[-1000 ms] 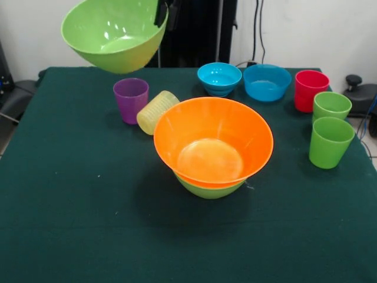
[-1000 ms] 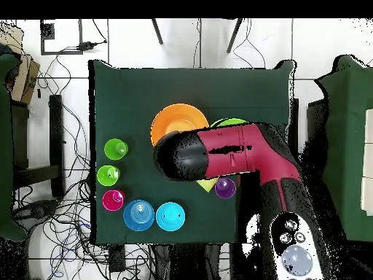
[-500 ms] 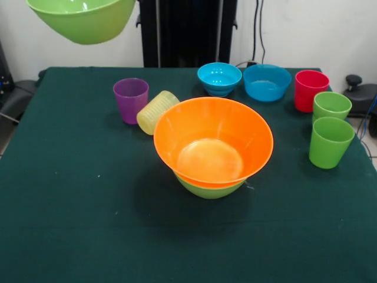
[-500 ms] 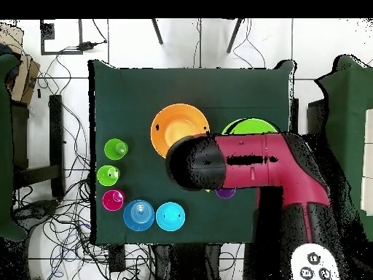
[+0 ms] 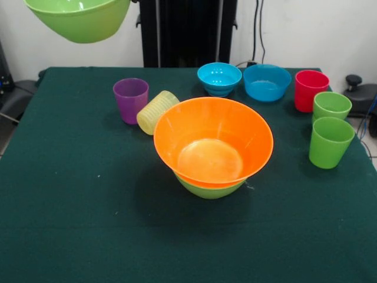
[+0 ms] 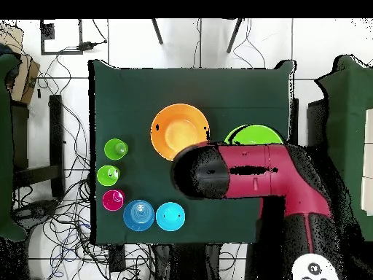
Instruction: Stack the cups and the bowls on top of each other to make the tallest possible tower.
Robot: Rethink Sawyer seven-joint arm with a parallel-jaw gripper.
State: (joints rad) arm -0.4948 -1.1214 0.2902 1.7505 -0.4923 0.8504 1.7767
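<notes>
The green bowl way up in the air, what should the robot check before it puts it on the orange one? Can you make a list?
1. Lifted lime green bowl is off the table, high at the table's edge: ok.
2. Tool's grip on that bowl: cannot tell, the tool is hidden in both views.
3. Orange bowl sits nested in the other lime green bowl, open side up: ok.
4. Orange bowl is empty inside: ok.
5. Lifted bowl is above the orange bowl: not ok, it hangs well off to one side.
6. Yellow cup lies tipped over close beside the orange bowl; it may get bumped: not ok.
</notes>
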